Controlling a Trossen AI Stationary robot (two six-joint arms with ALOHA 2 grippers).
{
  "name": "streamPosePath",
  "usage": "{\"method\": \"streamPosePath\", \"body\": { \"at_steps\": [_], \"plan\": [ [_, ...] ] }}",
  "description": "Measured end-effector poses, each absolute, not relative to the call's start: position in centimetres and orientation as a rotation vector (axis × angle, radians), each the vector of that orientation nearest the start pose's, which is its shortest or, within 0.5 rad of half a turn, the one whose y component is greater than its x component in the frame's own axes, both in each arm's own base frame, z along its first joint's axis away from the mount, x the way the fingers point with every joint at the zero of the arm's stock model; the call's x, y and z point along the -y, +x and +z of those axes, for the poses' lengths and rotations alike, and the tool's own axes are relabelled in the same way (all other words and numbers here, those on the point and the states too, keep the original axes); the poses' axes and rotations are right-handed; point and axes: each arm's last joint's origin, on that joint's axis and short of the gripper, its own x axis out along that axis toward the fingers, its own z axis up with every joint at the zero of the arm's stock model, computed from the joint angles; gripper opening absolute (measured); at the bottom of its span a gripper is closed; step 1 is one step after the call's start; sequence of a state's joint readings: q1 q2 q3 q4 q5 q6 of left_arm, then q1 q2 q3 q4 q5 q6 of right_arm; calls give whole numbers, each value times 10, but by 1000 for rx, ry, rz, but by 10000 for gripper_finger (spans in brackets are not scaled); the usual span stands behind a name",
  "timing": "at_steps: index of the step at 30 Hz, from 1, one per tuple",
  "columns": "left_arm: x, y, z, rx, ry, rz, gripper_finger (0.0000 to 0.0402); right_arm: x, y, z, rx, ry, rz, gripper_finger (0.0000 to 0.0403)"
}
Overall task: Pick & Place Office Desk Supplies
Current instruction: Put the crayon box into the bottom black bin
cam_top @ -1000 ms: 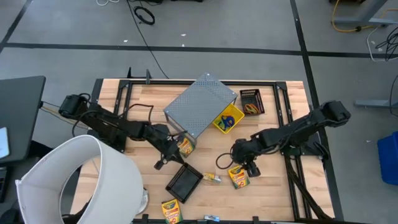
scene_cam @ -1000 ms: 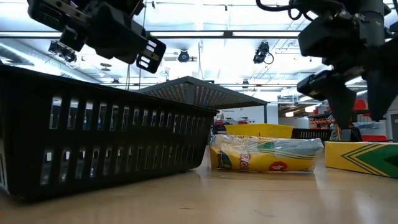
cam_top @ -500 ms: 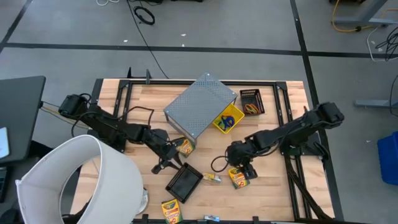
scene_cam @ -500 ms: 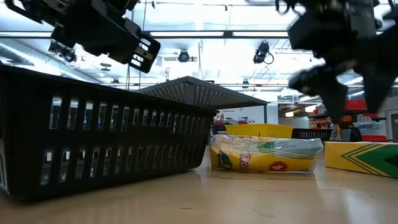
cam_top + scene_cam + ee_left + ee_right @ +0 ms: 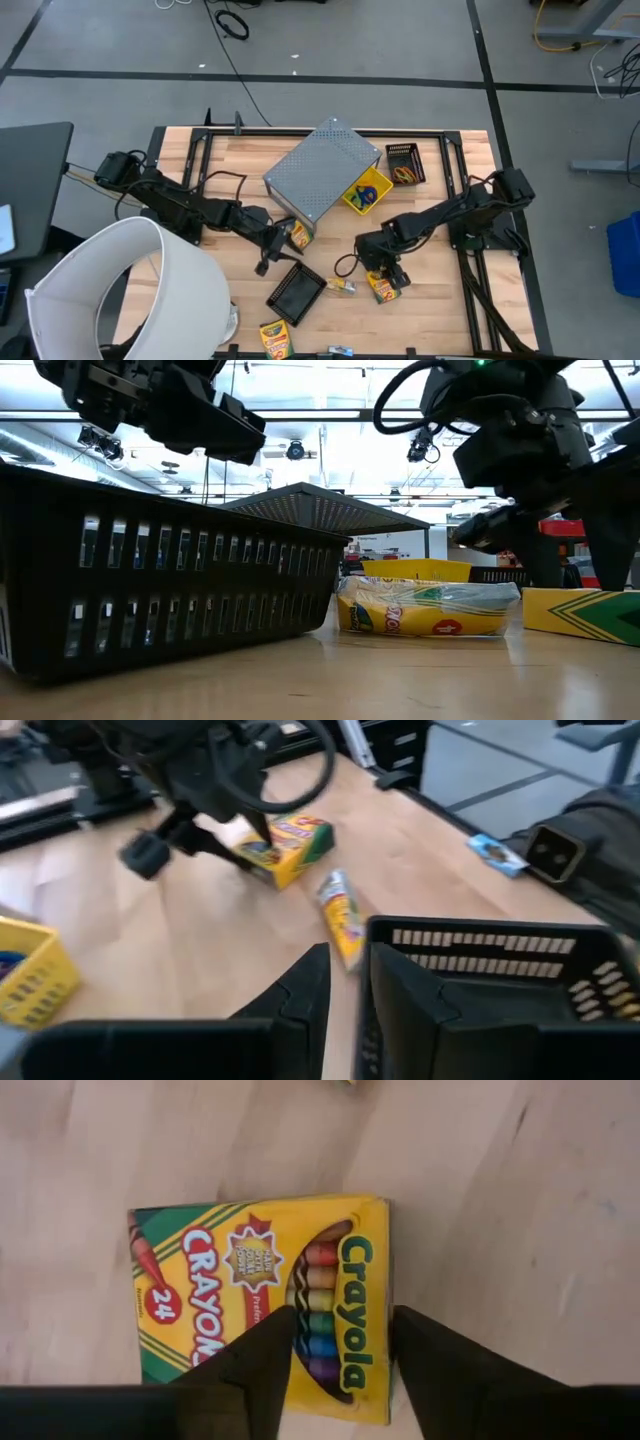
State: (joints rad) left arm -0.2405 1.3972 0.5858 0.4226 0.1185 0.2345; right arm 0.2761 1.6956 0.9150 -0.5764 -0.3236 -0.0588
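Sorting looks barely half done: our right gripper [image 5: 335, 1345], fingers spread, hovers over a loose crayon box [image 5: 265, 1300], with two others to its left unbinned, while the left gripper [image 5: 340, 975] stands slightly parted, empty.

The crayon box [image 5: 265, 1305] lying flat on the table [image 5: 480, 1200] reads "Crayola" along its end, "Crayons" and "24" on its face.

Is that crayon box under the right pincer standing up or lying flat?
Lying flat. The crayon box rests face up on the wooden table, its printed front showing, with the right pincer open just above it.
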Motion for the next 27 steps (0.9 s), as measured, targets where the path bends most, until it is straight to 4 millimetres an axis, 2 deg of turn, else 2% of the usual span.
{"method": "streamPosePath", "body": {
  "at_steps": [3,7,9,14,18,21,27],
  "plan": [
    [68,268,191,-344,266,-355,85,-88,277,139,-1362,-17,566,140],
    [65,269,191,-352,282,-259,85,-88,279,139,-1345,-15,564,39],
    [63,269,191,-358,295,-194,85,-89,279,140,-1340,-8,549,13],
    [58,269,191,-378,332,-22,85,-94,278,140,-1363,31,457,4],
    [56,269,191,-391,371,53,85,-104,280,150,-1378,9,378,2],
    [55,268,190,-397,384,75,85,-115,285,165,-1374,-89,309,1],
    [53,267,188,-431,413,124,85,-133,296,208,-1296,-213,137,1]
  ]
}}
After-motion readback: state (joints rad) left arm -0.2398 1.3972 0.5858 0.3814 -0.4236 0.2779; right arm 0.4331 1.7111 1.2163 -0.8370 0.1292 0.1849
